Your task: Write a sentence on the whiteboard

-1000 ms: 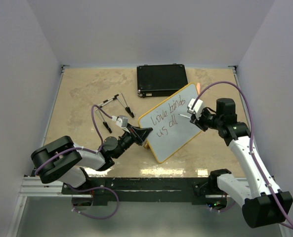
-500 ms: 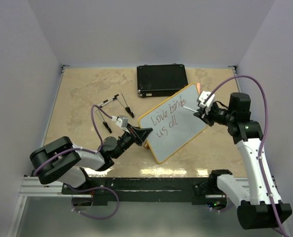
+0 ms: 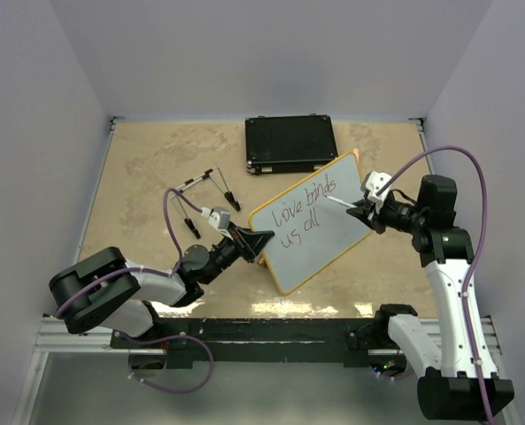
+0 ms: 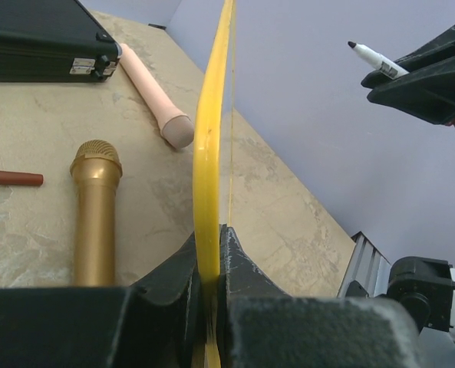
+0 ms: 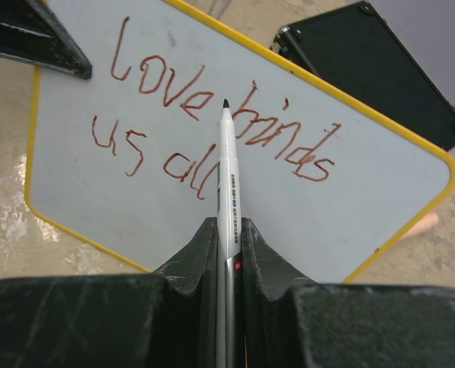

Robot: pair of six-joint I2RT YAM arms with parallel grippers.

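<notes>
The whiteboard (image 3: 322,250) stands tilted on the table with its yellow frame. It bears the sentence (image 3: 302,209) "love binds us all" in two slanted lines, also clear in the right wrist view (image 5: 212,130). My left gripper (image 3: 260,241) is shut on the board's lower left frame edge (image 4: 212,115), its jaws clamping the yellow rim (image 4: 210,245). My right gripper (image 3: 366,209) is shut on a white marker (image 5: 227,176), uncapped. Its tip (image 3: 329,198) points at the board near "binds", held just off the face. The marker also shows in the left wrist view (image 4: 377,57).
A black case (image 3: 290,143) lies behind the board. Behind the board also lie a gold microphone (image 4: 95,207), a pink cylinder (image 4: 154,96) and a small red-brown cap (image 4: 14,178). A thin frame with black-tipped legs lies left of the board. Walls enclose the table.
My right arm has risen, with the marker in it. The left gripper and the board have stayed still.
</notes>
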